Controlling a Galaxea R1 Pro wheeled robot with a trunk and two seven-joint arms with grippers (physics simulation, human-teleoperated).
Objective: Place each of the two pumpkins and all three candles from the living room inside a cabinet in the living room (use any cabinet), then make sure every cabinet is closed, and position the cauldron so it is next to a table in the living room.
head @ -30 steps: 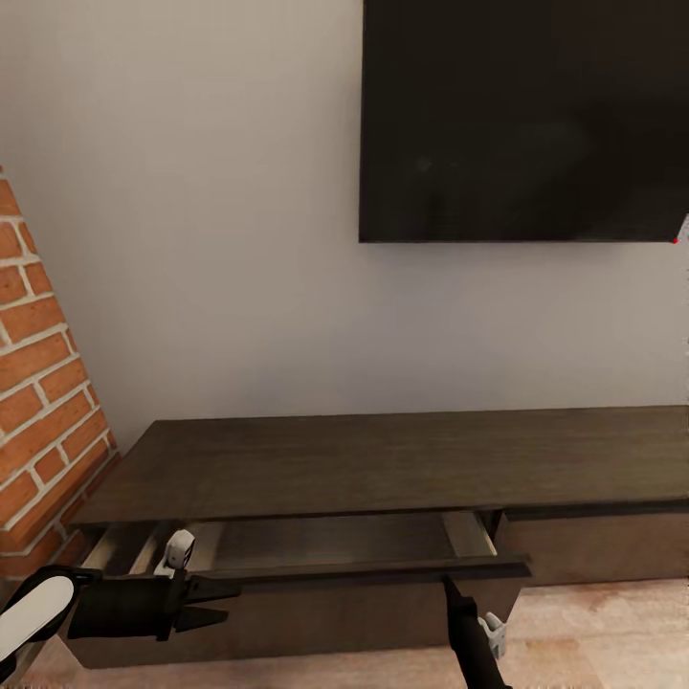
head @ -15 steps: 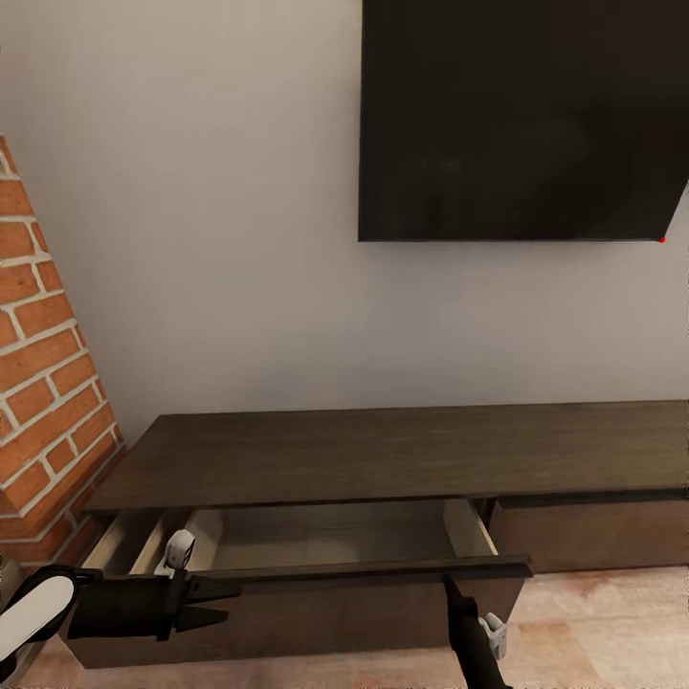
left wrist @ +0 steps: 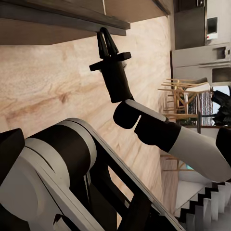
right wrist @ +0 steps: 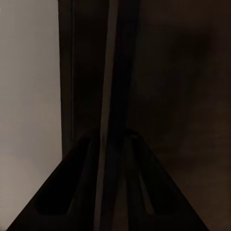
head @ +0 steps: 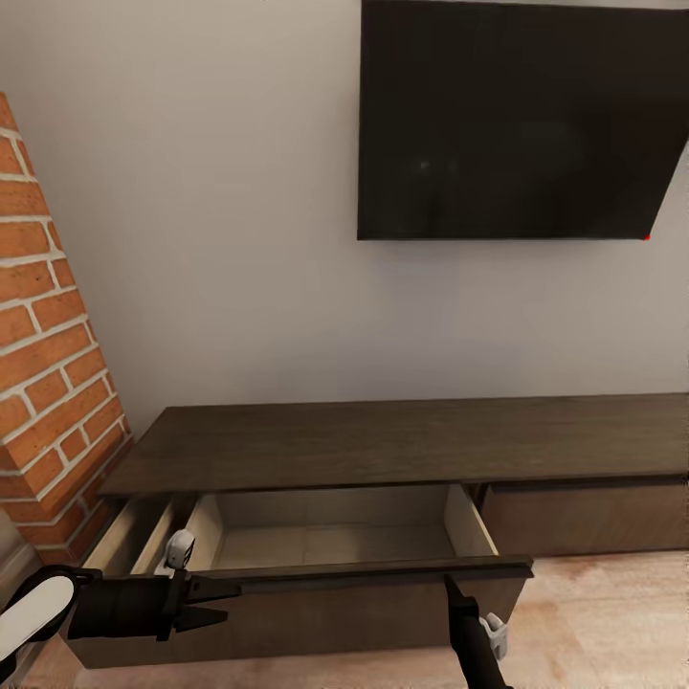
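While gripping its front edge, right hand (head: 448, 581) meets cabinet (head: 402, 445) drawer.

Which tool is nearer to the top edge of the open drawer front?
Right. The right tool grips the top edge of the drawer front of the cabinet, one finger on each side. The left tool hovers just below that edge, apart from it.

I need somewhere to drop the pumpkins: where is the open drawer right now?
In the head view the open drawer sticks out of the cabinet's left end, under the wall screen, beside the brick wall; the right tool is at its front edge.
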